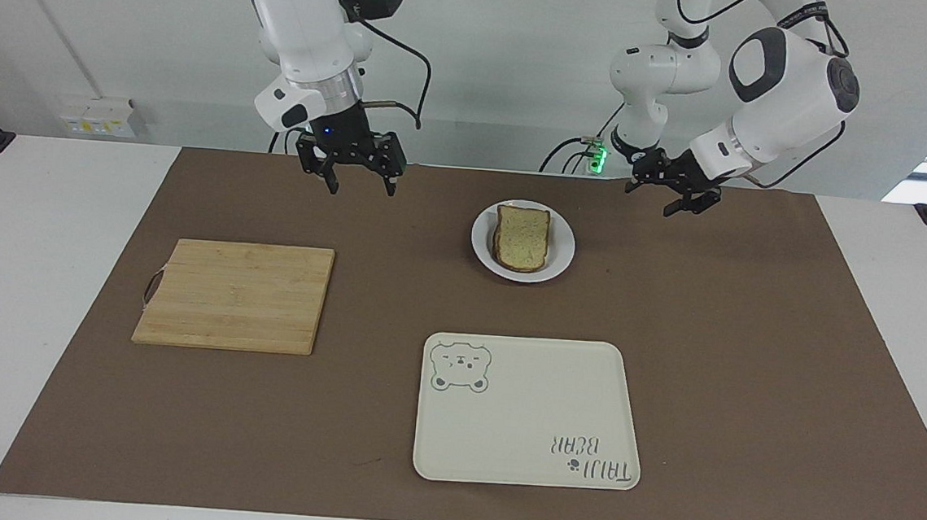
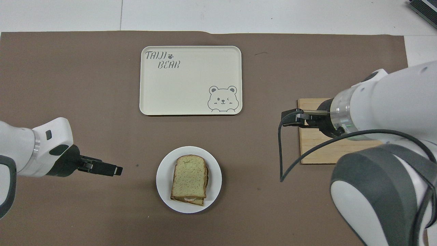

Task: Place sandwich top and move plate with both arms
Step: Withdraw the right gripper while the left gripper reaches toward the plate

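Plate, with bread top already stacked on it, is being flanked near the robots' edge by the empty, open left gripper and right gripper, both raised, the left being judged closer.

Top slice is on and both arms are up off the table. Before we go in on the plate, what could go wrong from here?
1. The sandwich top sits slightly askew on the stack, so a tilt of the plate could slide it off.
2. The left gripper and right gripper, jaws open, hang at unequal distances from the plate; an uneven arrival could nudge it.
3. The plate's shallow, glossy rim may slip.
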Tool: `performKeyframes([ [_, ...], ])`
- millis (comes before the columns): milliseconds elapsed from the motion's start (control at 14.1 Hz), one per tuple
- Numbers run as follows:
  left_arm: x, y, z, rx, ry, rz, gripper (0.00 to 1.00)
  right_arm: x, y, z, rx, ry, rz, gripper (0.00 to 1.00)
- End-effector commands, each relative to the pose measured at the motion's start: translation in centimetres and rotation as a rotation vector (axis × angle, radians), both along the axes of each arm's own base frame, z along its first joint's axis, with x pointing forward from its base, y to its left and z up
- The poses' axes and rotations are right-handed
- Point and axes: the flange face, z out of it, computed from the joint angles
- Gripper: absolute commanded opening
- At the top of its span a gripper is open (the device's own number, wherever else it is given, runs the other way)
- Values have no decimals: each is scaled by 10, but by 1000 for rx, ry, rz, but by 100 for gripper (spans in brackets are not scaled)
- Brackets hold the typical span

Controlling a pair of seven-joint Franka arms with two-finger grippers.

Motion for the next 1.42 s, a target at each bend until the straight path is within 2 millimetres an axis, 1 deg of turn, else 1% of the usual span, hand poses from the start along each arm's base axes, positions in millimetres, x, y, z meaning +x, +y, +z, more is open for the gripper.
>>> performKeyframes([
  [0,-14,5,-30,-35,-60,-79,100,2,-29,4,-56,0,-49,100],
  [142,-18,6,-48,-32,-43,-83,100,5,-55,20,-79,-19,-87,100],
  [284,-27,12,-76,-17,-39,-70,100,5,-77,35,-89,-12,-100,100],
  [426,-32,14,-96,-61,-76,-91,100,4,-96,38,-96,13,-80,100],
  [496,-37,16,-108,-108,-52,-54,100,1,-110,44,-95,11,-81,100],
  [567,-42,16,-117,-141,-35,-16,100,-5,-125,57,-93,-2,-89,100],
  [638,-43,13,-121,-157,-38,5,100,-8,-138,58,-95,18,-89,100],
  [780,-47,11,-137,-222,-9,74,100,-15,-164,70,-97,37,-68,100],
  [851,-51,10,-144,-246,-12,70,100,-16,-177,74,-94,42,-65,100],
  [993,-53,7,-148,-302,-8,114,100,-19,-197,75,-97,54,-62,100],
  [1064,-56,7,-154,-323,1,144,100,-20,-203,74,-121,60,-41,100],
  [1135,-54,7,-159,-344,-7,168,100,-20,-205,74,-133,60,-35,100],
  [1277,-56,-2,-169,-334,-10,171,100,-23,-212,72,-128,79,-47,100],
  [1348,-59,-3,-178,-339,-5,199,100,-25,-206,75,-126,74,-36,100],
])
